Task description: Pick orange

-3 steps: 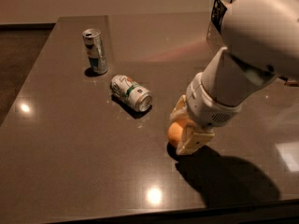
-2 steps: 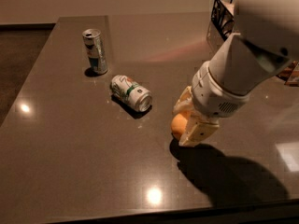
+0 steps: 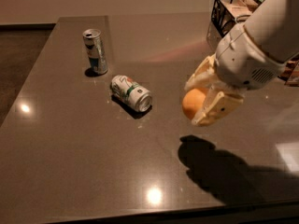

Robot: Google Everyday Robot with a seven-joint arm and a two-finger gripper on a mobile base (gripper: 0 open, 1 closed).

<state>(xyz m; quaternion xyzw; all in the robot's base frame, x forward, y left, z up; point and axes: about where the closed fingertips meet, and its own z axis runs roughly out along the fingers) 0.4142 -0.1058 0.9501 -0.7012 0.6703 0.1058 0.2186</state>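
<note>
- While it fills nearly the whole view, the dark, glossy table shows us only a few things, along with two bright spots of reflected light near its front and left edges.
- We see the robot's white arm coming in from the upper right and slanting down toward the table's middle right.
- Below the arm, a dark shadow lies on the table top, set apart from the gripper above it.
- At the far right corner we make out a black wire basket, partly hidden behind the arm.
- The gripper hangs over the right half of the table, and its two cream-coloured fingers are closed around the fruit, one on either side.
- A green-and-white can lies on its side near the table's middle, well apart from the gripper on its left.
- Farther back and to the left, a second can stands upright with its top open.
- The orange sits clamped between the fingers, clear of the table top, and we see its left side bulging out past them.
</note>
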